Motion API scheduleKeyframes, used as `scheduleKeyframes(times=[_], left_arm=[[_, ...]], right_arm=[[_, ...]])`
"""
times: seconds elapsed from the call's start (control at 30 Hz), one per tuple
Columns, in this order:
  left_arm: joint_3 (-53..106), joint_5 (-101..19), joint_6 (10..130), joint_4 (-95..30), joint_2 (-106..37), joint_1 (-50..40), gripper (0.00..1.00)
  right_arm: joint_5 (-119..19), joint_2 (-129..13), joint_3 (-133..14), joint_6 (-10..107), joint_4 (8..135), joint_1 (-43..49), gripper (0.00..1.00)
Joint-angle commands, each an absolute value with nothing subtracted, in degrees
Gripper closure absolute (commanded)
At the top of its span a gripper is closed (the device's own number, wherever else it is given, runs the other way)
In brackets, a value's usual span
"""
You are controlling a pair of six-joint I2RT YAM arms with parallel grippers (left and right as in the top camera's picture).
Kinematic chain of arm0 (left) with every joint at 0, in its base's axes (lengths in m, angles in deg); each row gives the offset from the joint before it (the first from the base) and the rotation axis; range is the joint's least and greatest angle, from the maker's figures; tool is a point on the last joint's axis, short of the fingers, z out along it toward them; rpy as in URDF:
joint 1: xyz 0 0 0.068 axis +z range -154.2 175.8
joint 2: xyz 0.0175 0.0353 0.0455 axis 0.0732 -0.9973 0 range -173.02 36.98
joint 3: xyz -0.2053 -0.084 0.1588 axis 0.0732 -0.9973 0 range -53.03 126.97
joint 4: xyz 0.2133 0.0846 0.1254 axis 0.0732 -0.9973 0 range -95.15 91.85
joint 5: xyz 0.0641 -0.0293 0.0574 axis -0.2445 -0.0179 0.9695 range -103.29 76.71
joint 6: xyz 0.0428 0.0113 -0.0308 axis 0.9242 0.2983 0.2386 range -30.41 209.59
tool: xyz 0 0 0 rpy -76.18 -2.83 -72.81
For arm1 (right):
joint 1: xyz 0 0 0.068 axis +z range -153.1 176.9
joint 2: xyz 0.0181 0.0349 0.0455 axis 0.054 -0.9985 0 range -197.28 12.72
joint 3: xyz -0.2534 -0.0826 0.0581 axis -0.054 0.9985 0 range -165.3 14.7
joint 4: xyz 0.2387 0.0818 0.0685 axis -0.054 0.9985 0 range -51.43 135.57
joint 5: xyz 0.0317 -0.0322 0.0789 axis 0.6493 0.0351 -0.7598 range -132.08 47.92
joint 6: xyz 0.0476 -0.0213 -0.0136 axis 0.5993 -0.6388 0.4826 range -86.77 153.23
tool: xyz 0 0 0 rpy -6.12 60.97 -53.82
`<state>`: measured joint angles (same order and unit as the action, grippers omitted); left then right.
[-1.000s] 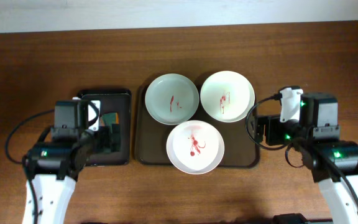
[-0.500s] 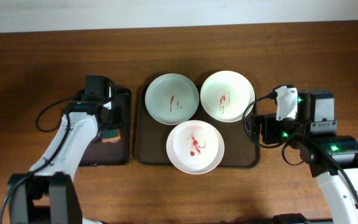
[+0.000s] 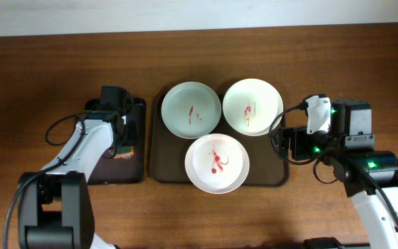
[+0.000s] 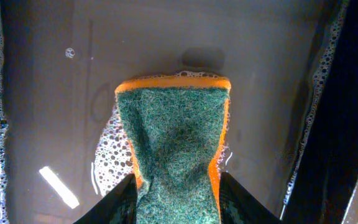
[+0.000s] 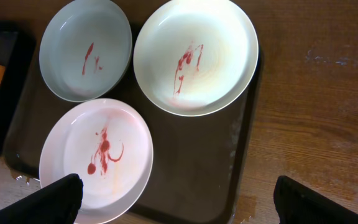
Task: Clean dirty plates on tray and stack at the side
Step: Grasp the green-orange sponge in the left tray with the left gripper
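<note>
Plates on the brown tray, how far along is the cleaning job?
Nothing looks done: all three plates carry red smears and sit on the tray, none stacked at the side. In hand: the left end effector pinches the sponge in the soapy black tray. Left: wipe each plate and stack them; the right end effector hangs open at the tray's right edge.

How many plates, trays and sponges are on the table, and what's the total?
plates: 3
trays: 2
sponge: 1
Total: 6
</note>
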<state>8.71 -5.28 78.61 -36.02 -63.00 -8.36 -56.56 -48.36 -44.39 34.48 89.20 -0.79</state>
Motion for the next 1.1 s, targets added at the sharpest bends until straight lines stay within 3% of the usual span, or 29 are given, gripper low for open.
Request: scheduleKeyframes(times=[0.0, 0.07, 0.2, 0.5, 0.73, 0.9, 1.07], left_arm=[[8.9, -4.4, 78.3, -36.1, -64.5, -8.4, 0.60], [8.8, -4.7, 78.3, -36.1, -66.1, -8.4, 0.63], [9.0, -4.6, 78.3, -35.9, -67.1, -8.4, 1.00], [15.8, -4.7, 78.5, -44.0, -58.9, -8.4, 1.00], [5.2, -6.8, 78.5, -35.8, -60.1, -8.4, 1.00], [0.2, -7.9, 78.5, -31.5, -60.1, -8.4, 1.00], [4.7, -7.9, 78.5, -33.8, -54.8, -8.4, 1.00]], right_arm=[[-56.9, -48.5, -45.6, 34.5, 89.2, -0.5, 0.01], [-56.9, -48.5, -45.6, 34.5, 89.2, -0.5, 0.01], [-56.9, -48.5, -45.6, 34.5, 89.1, -0.5, 0.02], [-56.9, -48.5, -45.6, 34.5, 89.4, -0.5, 0.01], [-57.0, -50.6, -45.6, 34.5, 91.0, -0.5, 0.00], [-63.1, -57.6, -45.6, 34.5, 93.2, -0.4, 0.07], [-64.6, -67.0, -45.6, 34.0, 94.4, 3.7, 0.21]])
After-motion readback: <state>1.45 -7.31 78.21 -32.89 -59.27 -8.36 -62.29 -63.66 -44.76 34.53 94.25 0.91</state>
